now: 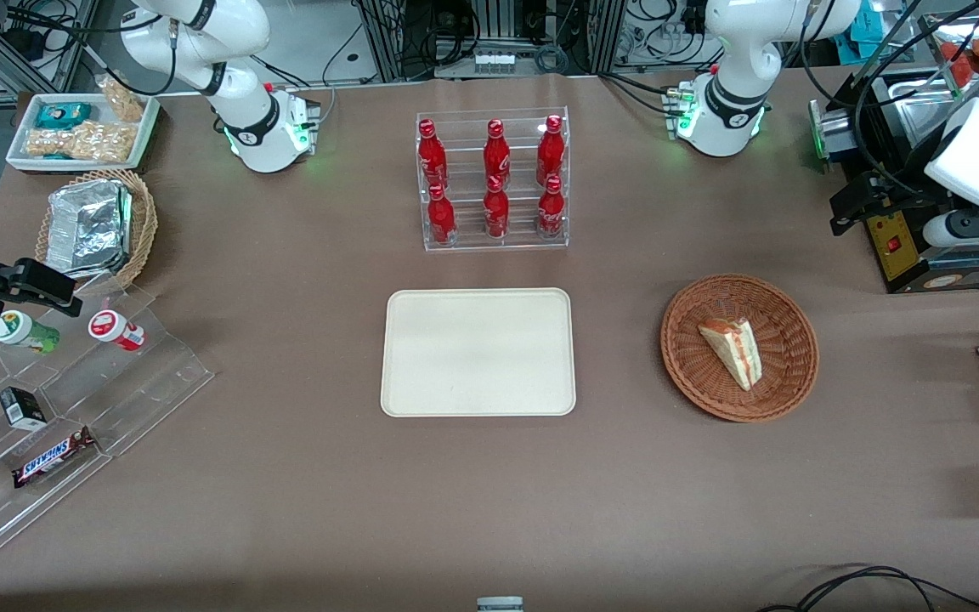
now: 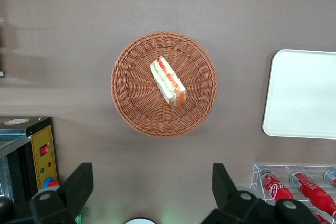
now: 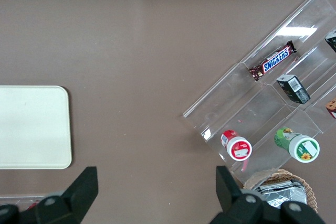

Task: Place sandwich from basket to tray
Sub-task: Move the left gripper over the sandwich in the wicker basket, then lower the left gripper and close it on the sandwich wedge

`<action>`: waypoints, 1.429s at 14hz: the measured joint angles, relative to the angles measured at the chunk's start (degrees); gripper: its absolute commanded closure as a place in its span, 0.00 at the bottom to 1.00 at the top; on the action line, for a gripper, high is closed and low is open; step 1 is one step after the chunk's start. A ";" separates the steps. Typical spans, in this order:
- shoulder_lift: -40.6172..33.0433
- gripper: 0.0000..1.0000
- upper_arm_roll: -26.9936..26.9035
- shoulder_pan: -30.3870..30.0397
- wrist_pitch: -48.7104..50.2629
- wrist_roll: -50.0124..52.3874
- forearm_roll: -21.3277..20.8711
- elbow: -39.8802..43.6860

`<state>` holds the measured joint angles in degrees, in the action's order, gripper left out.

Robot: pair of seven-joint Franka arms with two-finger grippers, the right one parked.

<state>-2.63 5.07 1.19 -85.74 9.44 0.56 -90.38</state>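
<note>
The front camera hangs high over the table's near edge, looking steeply down across the brown table (image 1: 285,476) toward both arm bases, wide enough to take in everything from the tray (image 1: 478,352) at frame centre to the basket (image 1: 739,346) at right. The left wrist camera looks straight down from well above the basket (image 2: 164,84), its gripper (image 2: 152,192) open, fingers wide apart; it shares the sandwich (image 2: 168,81), tray corner (image 2: 300,94) and red bottles (image 2: 310,188) with the front view. The right wrist camera also faces straight down, over the clear stepped rack (image 3: 262,108), sharing the tray (image 3: 32,127) with both.
</note>
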 measured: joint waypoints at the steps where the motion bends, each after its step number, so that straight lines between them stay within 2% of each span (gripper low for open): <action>1: 0.00 0.00 0.00 0.00 0.01 0.00 0.00 -0.03; 8: 0.44 0.00 -0.27 0.00 0.21 1.27 -0.01 -2.26; 13: 9.08 0.00 -0.51 0.00 -1.44 11.33 0.05 -4.92; 16: 13.23 0.00 -0.51 0.02 -9.24 17.50 0.05 -7.82; 20: 14.71 0.00 -0.36 0.46 -27.82 28.28 0.05 -19.78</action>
<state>12.08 4.71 1.64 -113.56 37.72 0.61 -110.15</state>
